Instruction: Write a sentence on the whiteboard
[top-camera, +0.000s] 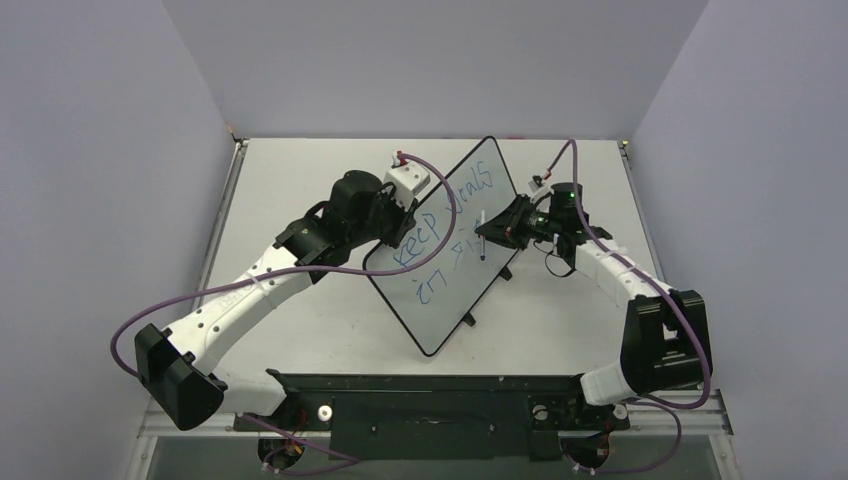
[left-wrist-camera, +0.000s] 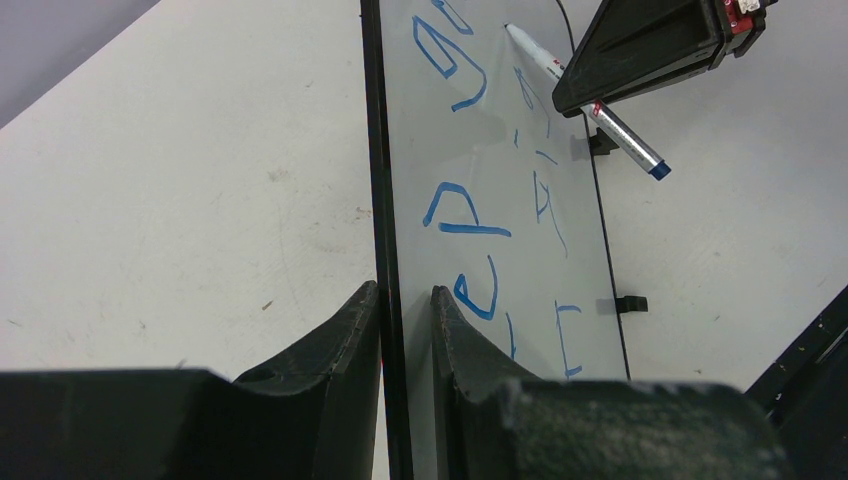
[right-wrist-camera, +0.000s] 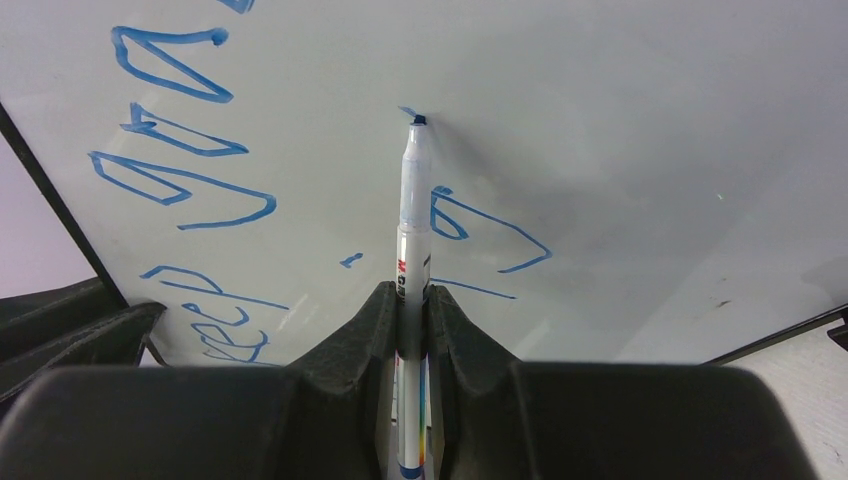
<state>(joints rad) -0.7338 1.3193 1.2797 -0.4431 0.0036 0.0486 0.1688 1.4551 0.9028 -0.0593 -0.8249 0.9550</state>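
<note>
At the middle of the pale, matte table, the whiteboard is propped up on one long edge, tilted and turned at an angle to the arms. It is a glossy white rectangle with rounded corners and a thin black rim. Two small black clip feet are seen along its lower long edge, resting on the table.

The left gripper is clamped on the opposite long edge of the board. The black rim runs straight up between its two dark, rough-grained, wedge-shaped fingers, which are pressed against either face.

The sentence is written on the glossy face in blue, in uneven hand-drawn letters. In the overhead view "keep" can be read, followed by a word that looks like "goals". A second row of thinner strokes lies beside them and cannot be read.

The right gripper is closed around a marker, a slim white cylinder with small print on its barrel and a blue end. The marker is pinched between two black, curved fingers and points away from the wrist. Its dark tip is set against the board's face, at a short blue stroke beside an angular blue letter.

The table surface is off-white with a few faint specks and scuffs.
</note>
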